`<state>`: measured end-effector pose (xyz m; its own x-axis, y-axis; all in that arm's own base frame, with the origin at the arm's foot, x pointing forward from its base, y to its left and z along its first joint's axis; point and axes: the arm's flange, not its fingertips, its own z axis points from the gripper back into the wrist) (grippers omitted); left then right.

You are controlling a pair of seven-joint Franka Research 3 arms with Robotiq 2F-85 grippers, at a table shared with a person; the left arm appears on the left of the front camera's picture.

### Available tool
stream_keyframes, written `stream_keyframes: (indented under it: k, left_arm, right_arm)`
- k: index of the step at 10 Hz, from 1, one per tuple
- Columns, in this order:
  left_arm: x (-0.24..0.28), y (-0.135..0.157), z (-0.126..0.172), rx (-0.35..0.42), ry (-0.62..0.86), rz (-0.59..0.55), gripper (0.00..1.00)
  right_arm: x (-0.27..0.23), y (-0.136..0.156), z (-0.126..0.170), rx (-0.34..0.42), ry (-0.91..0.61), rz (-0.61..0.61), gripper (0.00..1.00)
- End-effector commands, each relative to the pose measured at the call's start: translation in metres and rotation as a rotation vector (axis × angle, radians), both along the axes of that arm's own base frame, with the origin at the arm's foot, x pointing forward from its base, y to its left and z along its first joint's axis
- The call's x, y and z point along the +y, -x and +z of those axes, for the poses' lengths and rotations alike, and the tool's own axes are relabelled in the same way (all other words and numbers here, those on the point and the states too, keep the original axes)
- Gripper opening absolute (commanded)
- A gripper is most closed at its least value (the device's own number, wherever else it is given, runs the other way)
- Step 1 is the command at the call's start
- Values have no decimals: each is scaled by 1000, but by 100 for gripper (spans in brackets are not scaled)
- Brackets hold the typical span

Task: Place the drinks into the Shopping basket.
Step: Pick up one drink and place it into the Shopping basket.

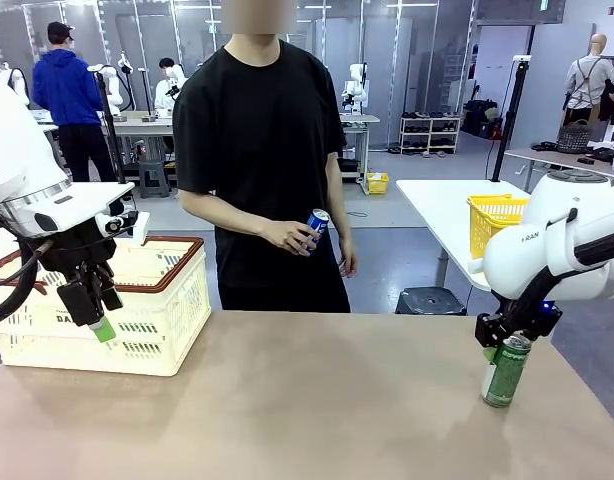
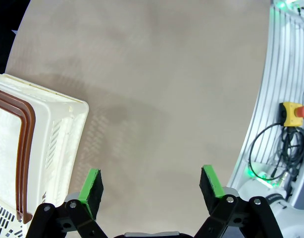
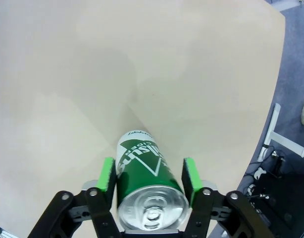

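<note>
in the front view the green can [image 1: 506,372] stands upright on the worktop [image 1: 307,410] at the lower right of the frame, near the right edge. the right jaws come down on its top from the white arm [image 1: 547,250] at the right and pinch it. in the right wrist view the can [image 3: 144,173] sits at bottom centre between the two green pads [image 3: 108,174]. each pad presses against a side of it. its silver top faces the camera and its foot rests on the tan worktop [image 3: 68,74].

the left jaws hang at the left of the front view, in front of the basket [image 1: 157,330]. the basket is cream with a brown rim and sits on the worktop at the left edge. in the left wrist view these jaws are spread wide with nothing between the pads [image 2: 91,186], bare worktop [image 2: 167,74] beneath. a corner of the basket [image 2: 58,129] lies at the left edge of that frame.

a person [image 1: 257,130] stands at the far side, centre of the front view. one hand [image 1: 287,236] holds a blue can [image 1: 317,226] at waist height, apart from both arms. a yellow basket [image 1: 493,218] sits on a white table [image 1: 437,200] at the right, behind.
</note>
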<state>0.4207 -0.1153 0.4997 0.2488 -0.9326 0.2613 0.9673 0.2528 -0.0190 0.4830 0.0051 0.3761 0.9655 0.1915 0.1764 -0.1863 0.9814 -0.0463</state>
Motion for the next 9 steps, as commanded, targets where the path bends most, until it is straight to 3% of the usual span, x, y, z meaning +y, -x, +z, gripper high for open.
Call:
stream_keyframes:
  k: [1,6,9]
  left_arm:
    - [0,1,1,-1,-16,3,99]
    - [0,1,1,-1,-16,3,99]
    - [0,1,1,-1,-16,3,99]
  right_arm:
    - [0,-4,-1,11,-20,9,45]
    - [6,0,-1,0,-7,-36,3]
    - [22,10,30,-48,-14,-90,3]
